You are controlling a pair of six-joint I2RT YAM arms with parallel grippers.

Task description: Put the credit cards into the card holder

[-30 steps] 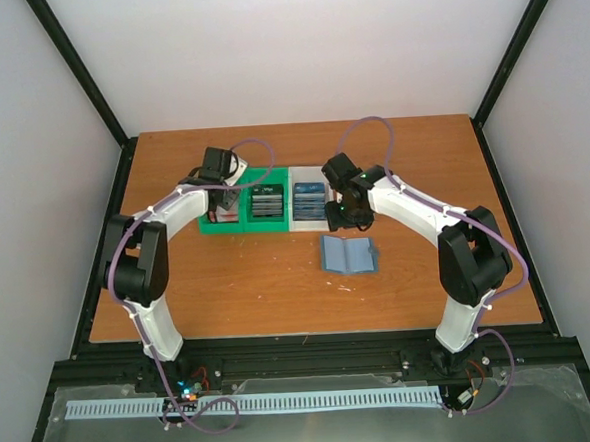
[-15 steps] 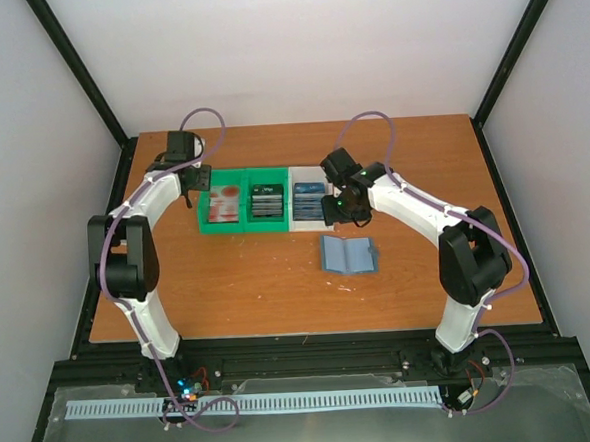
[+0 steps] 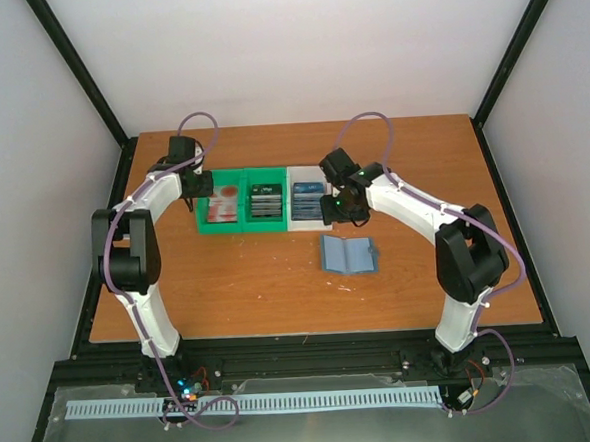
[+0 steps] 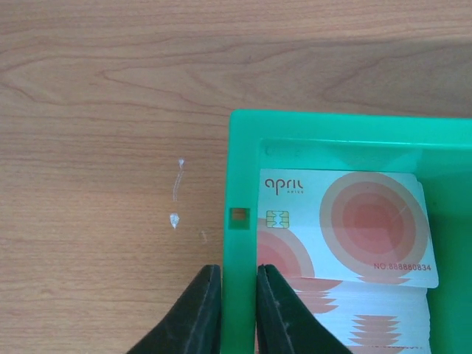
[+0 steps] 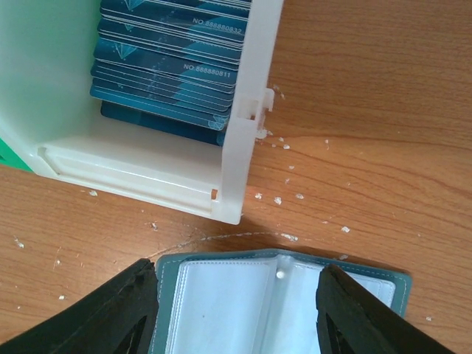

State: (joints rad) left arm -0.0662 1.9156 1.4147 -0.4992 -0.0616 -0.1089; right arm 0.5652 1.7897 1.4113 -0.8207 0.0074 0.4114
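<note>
Item 1, card holder [image 3: 348, 255]: teal, lying open and flat on the wooden surface [image 3: 229, 285] with its pale slotted inside up. It sits at 6 o'clock of the white bin [image 5: 249, 110], near it but apart.

Item 2, credit cards [image 3: 265, 201]: three stacks. Red-circle cards [image 4: 346, 228] lie in the left compartment of the green bin [image 4: 332, 125], dark cards in its right compartment and blue cards [image 5: 177, 81] in the white bin. The white bin adjoins the green bin at 3 o'clock.

Item 3, left hand [image 4: 237, 276]: at the green bin's 9 o'clock side, narrow. Its two fingers pinch that bin's left wall, one outside and one inside beside the red-circle stack.

Item 4, right hand [image 5: 236, 269]: spread wide, holding nothing, above the white bin's right wall, near its front corner.
</note>
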